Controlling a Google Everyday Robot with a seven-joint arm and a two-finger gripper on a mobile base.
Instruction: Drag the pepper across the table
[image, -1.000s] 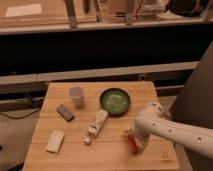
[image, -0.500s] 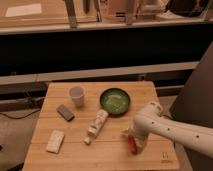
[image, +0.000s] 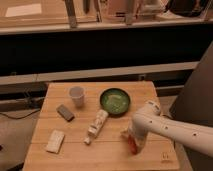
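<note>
Table (image: 75, 155) of light butcher-block wood planks, matt, with visible seams between the boards; gripper (image: 131, 139), low over the table's near right part at the pepper, on an arm of smooth white plastic-looking shell with a faint sheen; pepper (image: 132, 146) red-orange, smooth-skinned; cup (image: 76, 95) greyish, translucent, plastic-looking; bowl (image: 115, 101) dark green, glossy, with a paler green inside; bottle (image: 97, 125) white, smooth, plastic-looking, lying on its side; small block (image: 65, 112) dark grey, matt; packet (image: 55, 141) pale, dull, wrapper-like surface
</note>
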